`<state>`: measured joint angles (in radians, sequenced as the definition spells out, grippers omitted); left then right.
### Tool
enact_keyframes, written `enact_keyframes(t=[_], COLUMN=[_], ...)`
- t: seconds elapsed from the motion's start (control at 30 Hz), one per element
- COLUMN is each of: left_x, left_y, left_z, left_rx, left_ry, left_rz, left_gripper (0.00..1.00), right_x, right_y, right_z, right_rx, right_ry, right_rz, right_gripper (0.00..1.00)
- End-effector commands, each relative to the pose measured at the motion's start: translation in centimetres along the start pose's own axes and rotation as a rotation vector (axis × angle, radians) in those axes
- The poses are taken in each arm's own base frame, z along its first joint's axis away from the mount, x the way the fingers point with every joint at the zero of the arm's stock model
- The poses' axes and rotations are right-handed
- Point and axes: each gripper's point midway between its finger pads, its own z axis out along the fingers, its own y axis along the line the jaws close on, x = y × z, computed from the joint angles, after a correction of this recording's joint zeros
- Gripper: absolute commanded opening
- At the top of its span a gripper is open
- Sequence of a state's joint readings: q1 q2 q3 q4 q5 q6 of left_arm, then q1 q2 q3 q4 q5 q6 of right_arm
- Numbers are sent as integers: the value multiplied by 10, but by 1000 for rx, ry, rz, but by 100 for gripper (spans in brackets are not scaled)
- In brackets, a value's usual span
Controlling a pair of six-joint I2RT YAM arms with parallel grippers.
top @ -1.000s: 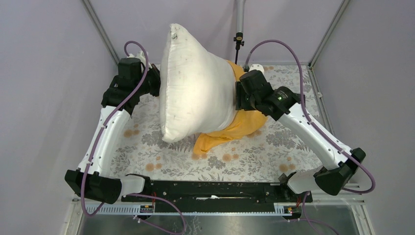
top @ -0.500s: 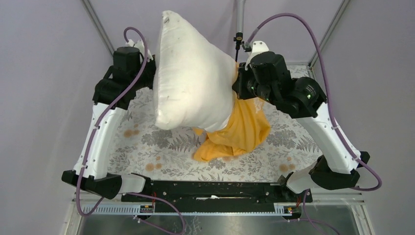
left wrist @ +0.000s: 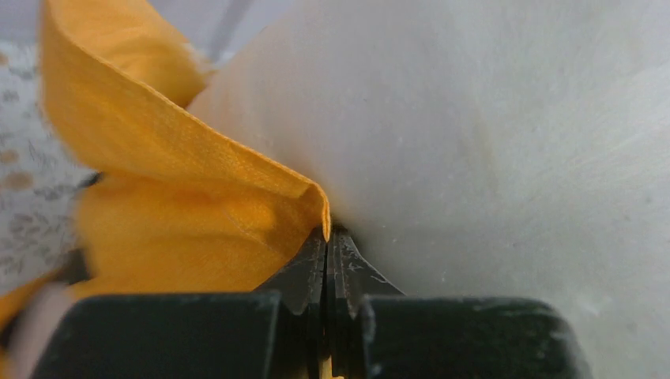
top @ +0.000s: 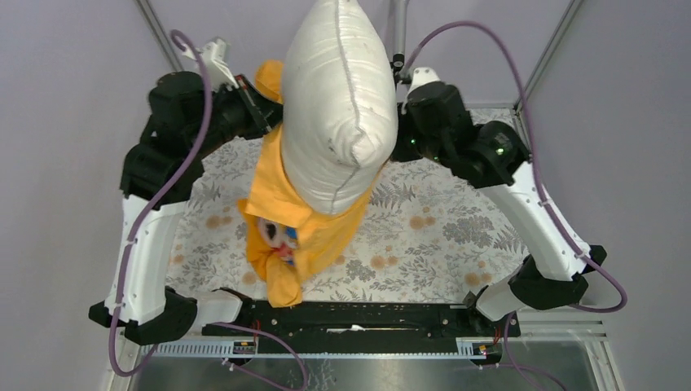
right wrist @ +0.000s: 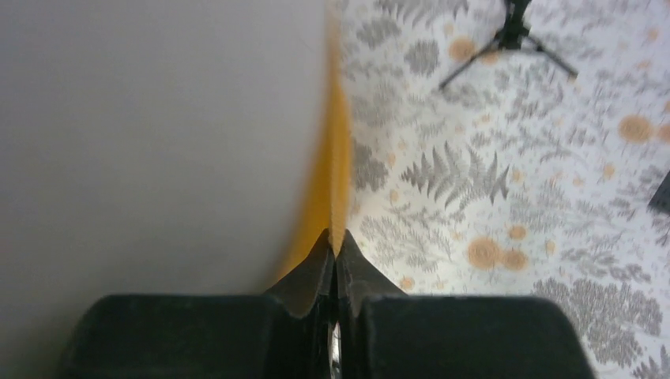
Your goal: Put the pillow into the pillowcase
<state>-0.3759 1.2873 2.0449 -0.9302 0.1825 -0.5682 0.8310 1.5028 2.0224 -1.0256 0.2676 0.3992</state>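
The table (top: 456,236), covered in a grey cloth printed with ferns and orange flowers, fills the floor of the scene, and the left arm (top: 151,244) and the right arm (top: 530,220) rise from its near edge and bend inward to meet high over the middle. Between them the pillow (top: 338,106) stands on end well above the table, plump and white, its top corner reaching past the upper edge of the overhead view and its seam running down the side that faces the camera. Only its lower end sits inside the pillowcase (top: 277,195); most of its length is bare. The orange-yellow cloth wraps that lower end, bunches up behind the pillow on the left side, and hangs in loose folds down toward the black rail between the arm bases; whether its bottom touches the table I cannot tell. The left gripper (left wrist: 328,237) has its jaws pressed together on a folded edge of the pillowcase, with the white pillow lying right against the tips. The right gripper (right wrist: 336,241) is likewise pinched tight on a thin orange strip of the pillowcase rim, the pillow just beside it on the left. A small white and red patch (top: 279,232) on the hanging cloth may be print, too small to read.
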Motion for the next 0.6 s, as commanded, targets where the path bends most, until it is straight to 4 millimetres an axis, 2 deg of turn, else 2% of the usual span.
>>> enact_keyframes(t=[0.0,0.03,0.1,0.17,0.2,0.27,0.33,0.4,0.47,0.57], left_x=[25,13,-12,-26,-23,-1,36,66,84,90], left_y=[7,-3,-18,-25,-21,-4,14,34,54,63], left_z=[9,-6,-26,-32,-23,4,31,48,55,58], left_rx=[-13,5,27,34,22,-15,-29,-52,-108,-137], left_ry=[52,18,-61,-106,-95,-19,90,136,160,157], left_rz=[29,33,32,21,14,0,-28,-53,-59,-67], left_gripper=[0,0,0,0,0,0,0,0,0,0], right_x=[-100,-92,-61,-25,-8,19,43,65,78,87], right_y=[-18,-13,-2,-3,-8,-18,-31,-36,-35,-24], right_z=[-86,-79,-52,-25,-16,-2,12,24,32,30], right_rx=[1,-15,-55,-59,-46,-16,44,57,45,-29], right_ry=[-360,-317,-195,-123,-97,-47,-1,48,78,118], right_rz=[61,51,35,43,48,48,37,29,23,2], right_gripper=[0,0,0,0,0,0,0,0,0,1])
